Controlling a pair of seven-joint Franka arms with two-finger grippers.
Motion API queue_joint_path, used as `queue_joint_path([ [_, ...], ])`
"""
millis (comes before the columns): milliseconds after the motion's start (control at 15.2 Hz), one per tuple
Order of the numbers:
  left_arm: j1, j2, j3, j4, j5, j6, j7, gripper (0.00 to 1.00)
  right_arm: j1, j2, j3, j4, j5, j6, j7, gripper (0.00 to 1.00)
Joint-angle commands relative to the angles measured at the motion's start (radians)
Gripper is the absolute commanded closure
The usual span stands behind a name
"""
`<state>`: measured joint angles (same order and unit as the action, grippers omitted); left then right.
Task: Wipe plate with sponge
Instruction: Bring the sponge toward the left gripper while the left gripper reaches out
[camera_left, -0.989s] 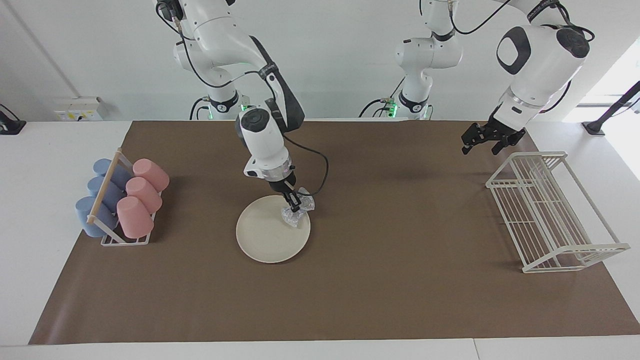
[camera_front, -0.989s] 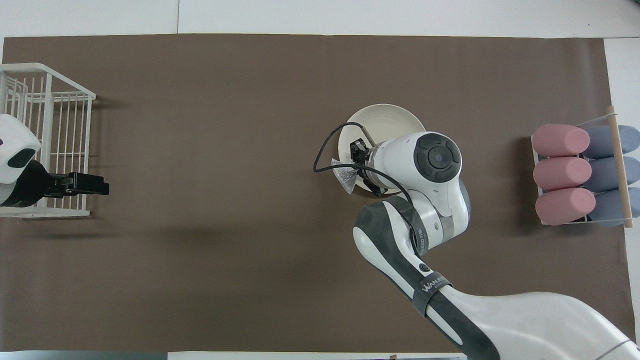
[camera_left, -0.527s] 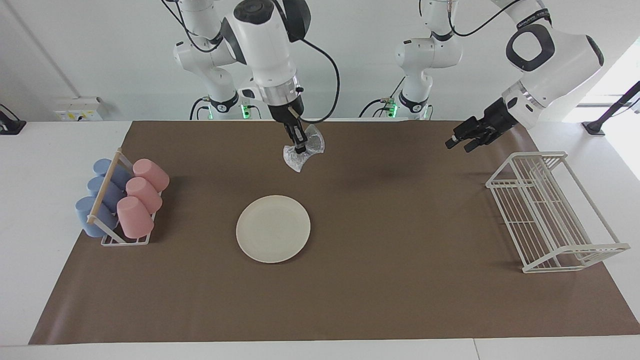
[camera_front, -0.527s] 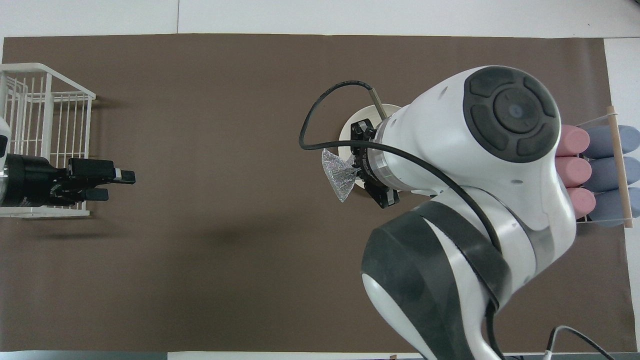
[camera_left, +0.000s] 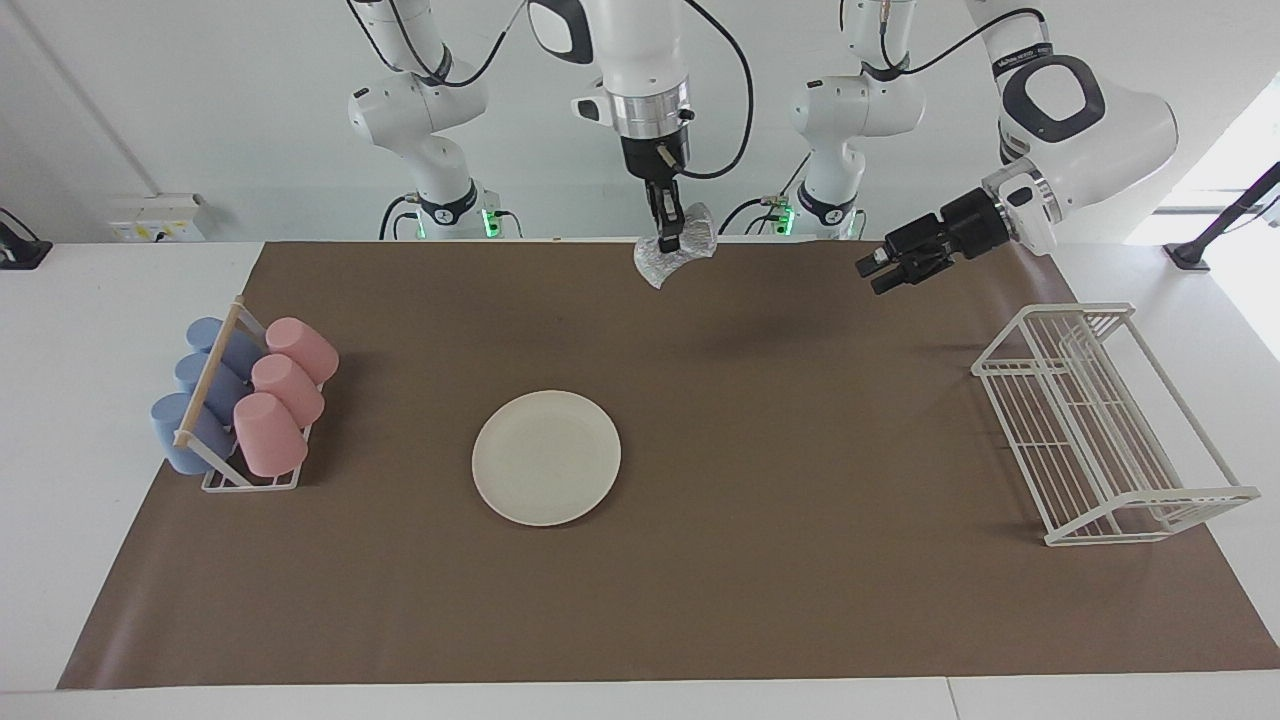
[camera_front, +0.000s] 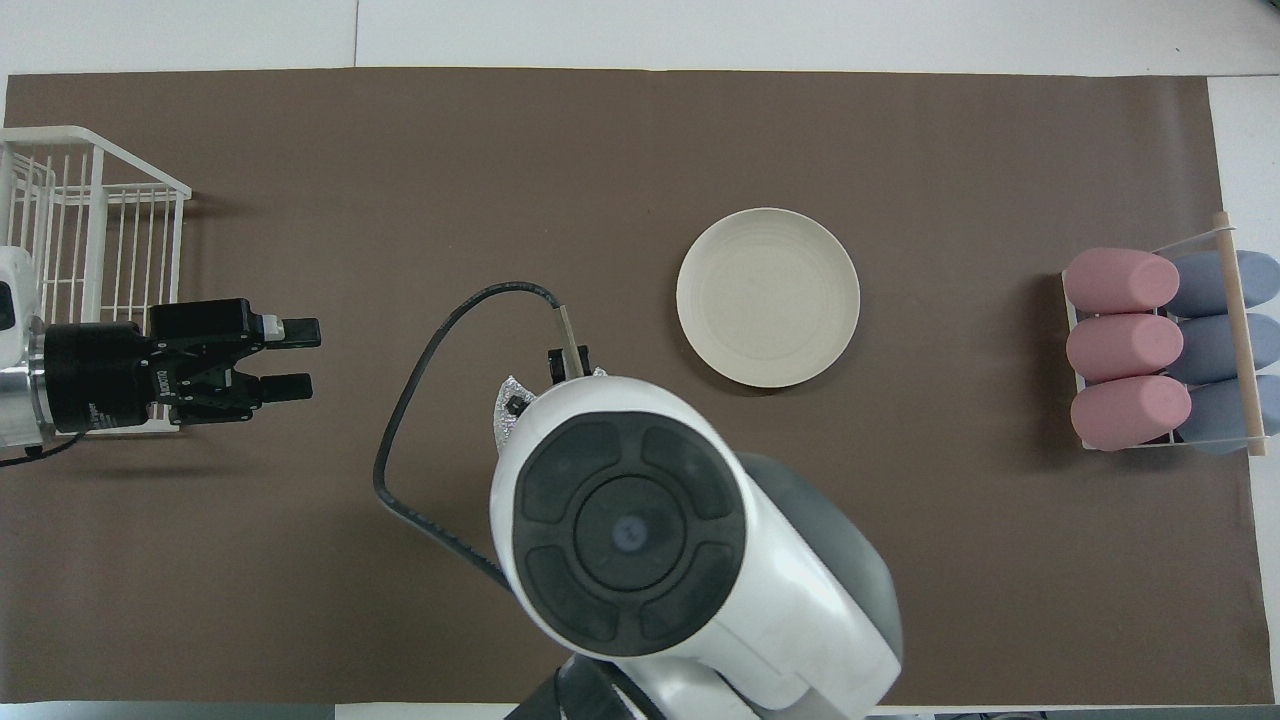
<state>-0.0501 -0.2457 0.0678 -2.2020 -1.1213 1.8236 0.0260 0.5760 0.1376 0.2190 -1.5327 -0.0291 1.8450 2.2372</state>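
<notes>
1. The right gripper hangs high at the upper centre of the facing view, its fingers pinched shut on the sponge, a crinkled silvery wad that dangles just below them.
2. In the overhead view the right arm's big wrist housing fills the lower centre and hides nearly all of the sponge; only a sliver of it shows at the housing's upper edge.
3. The plate lies flat and bare on the brown surface, centre-left in the facing view, well apart from the raised sponge. Nothing touches it.
4. The left gripper moves at the upper right of the facing view, up in the air near the white wire rack, fingers spread open and empty.
5. The cups in their holder sit at the left edge of the facing view, clear of the plate.
6. As I read it, the sponge is off the plate, so either a wiping pass is done or another has to start from up there.
7. To wipe well, I would bring the sponge straight down over the plate's middle, not its rim, so the light dish does not tip or skid.
8. Press gently, sweep in circles out to the raised rim, and keep the pinch firm so the wad does not slip out.
</notes>
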Motion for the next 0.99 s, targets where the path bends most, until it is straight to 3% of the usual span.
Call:
queue_joint_path([
  [0, -0.092, -0.047, 0.004, -0.054, -0.113, 0.081, 0.035, 0.0, 0.031, 0.039, 0.002, 0.02, -0.063, 0.037, 0.053, 1.0],
  [264, -0.191, -0.058, 0.003, -0.082, -0.121, 0.103, 0.092, 0.0, 0.03, 0.042, 0.0, 0.02, -0.072, 0.056, 0.055, 1.0],
  [791, -0.269, -0.078, 0.001, -0.125, -0.121, 0.115, 0.161, 0.06, 0.028, 0.042, 0.0, 0.017, -0.072, 0.051, 0.055, 1.0],
  [857, -0.269, -0.08, 0.001, -0.127, -0.121, 0.115, 0.163, 0.11, 0.028, 0.042, 0.0, 0.017, -0.074, 0.051, 0.055, 1.0],
  [923, -0.269, -0.08, 0.003, -0.125, -0.121, 0.112, 0.163, 0.26, 0.028, 0.042, 0.0, 0.017, -0.074, 0.049, 0.055, 1.0],
])
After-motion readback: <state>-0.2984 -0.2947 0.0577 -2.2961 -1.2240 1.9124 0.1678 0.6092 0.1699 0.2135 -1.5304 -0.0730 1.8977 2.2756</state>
